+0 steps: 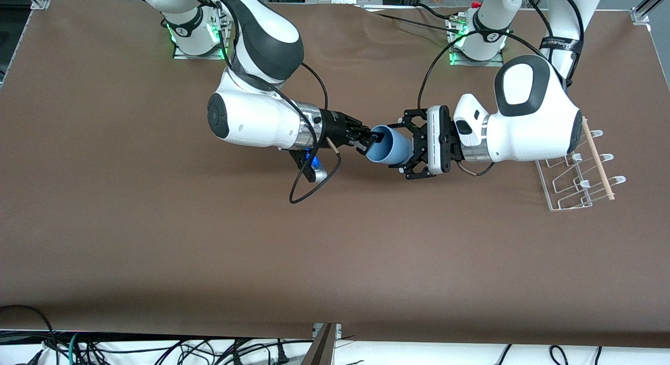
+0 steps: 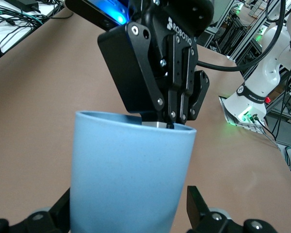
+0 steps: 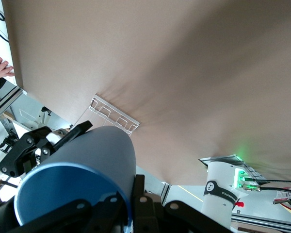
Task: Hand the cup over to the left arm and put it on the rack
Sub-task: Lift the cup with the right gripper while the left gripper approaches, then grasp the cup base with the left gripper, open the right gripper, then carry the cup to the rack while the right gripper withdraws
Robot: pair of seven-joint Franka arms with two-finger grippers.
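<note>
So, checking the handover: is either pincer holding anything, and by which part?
The right pincer grips the light-blue plastic cup by its rim, one finger inside. The left pincer is open, straddling the cup's base without closing.

Both arms are white with dark grey joint pads; black cables loop along them, and their bases glow green.

The cup (image 2: pixel 131 174) fills the view above the table (image 2: pixel 34 97), the right claw (image 2: pixel 170 124) pinching its rim, left claw fingers (image 2: pixel 199 206) flanking it.
</note>
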